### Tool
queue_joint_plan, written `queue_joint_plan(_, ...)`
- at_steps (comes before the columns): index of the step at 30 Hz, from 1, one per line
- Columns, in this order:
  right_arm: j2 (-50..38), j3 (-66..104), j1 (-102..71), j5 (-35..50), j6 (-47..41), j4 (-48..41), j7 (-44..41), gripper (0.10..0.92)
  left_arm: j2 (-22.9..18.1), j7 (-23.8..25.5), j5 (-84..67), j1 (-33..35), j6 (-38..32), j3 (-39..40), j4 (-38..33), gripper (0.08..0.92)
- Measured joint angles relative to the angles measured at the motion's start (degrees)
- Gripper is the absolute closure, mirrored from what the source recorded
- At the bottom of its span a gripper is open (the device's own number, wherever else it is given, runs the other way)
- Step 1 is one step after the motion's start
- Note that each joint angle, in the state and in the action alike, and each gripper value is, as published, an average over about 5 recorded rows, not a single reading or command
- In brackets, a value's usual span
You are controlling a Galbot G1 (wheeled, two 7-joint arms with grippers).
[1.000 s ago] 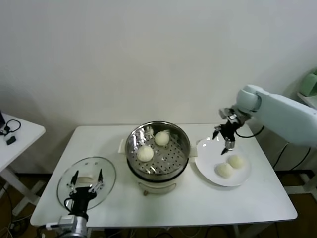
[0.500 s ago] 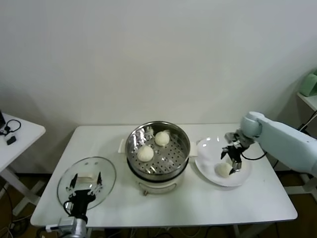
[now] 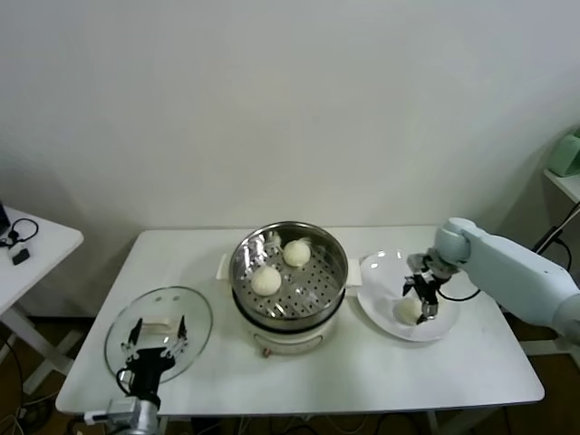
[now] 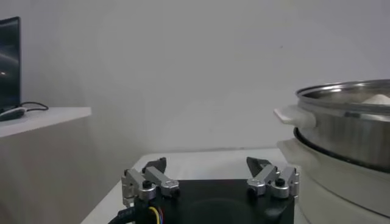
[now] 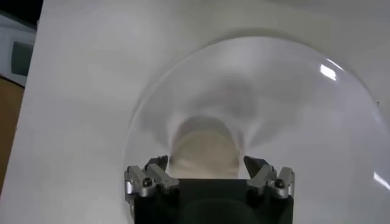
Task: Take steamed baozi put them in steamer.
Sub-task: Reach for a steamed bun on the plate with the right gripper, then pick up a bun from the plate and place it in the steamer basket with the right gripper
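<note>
Right hand [image 3: 422, 297] down on plate [image 3: 381, 272], fingers spread either side of a baozi [image 5: 204, 153], not clamped. Left hand [image 3: 155, 337] parked, open, over glass lid [image 3: 195, 313].

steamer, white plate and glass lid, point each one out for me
steamer [image 3: 335, 263], head view, on its shiny right-hand rim
white plate [image 3: 381, 268], head view, on a bare part near its left edge
glass lid [image 3: 195, 313], head view, on the clear glass near its right edge
</note>
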Motion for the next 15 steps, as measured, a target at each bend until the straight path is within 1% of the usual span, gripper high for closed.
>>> queue_joint_plan(2, 0.28, 0.17, -0.14, -0.39, -0.01, -0.27, 0.03, 0.221, 0.00, -0.01, -0.04, -0.03, 0.00, -0.02, 0.00, 0.177)
queue_joint_plan(7, 0.59, 0.42, -0.43, -0.84, 0.01, -0.48, 0.15, 0.324, -0.02, -0.05, -0.11, 0.03, 0.00, 0.00, 0.00, 0.177)
queue_joint_plan(9, 0.59, 0.49, -0.47, -0.95, 0.04, -0.49, 0.19, 0.351, -0.04, -0.06, -0.13, 0.11, 0.00, -0.01, -0.01, 0.177)
queue_joint_plan(15, 0.32, 0.65, -0.14, -0.95, 0.16, -0.12, 0.13, 0.361, -0.01, -0.06, -0.27, 0.24, -0.02, -0.22, -0.07, 0.177)
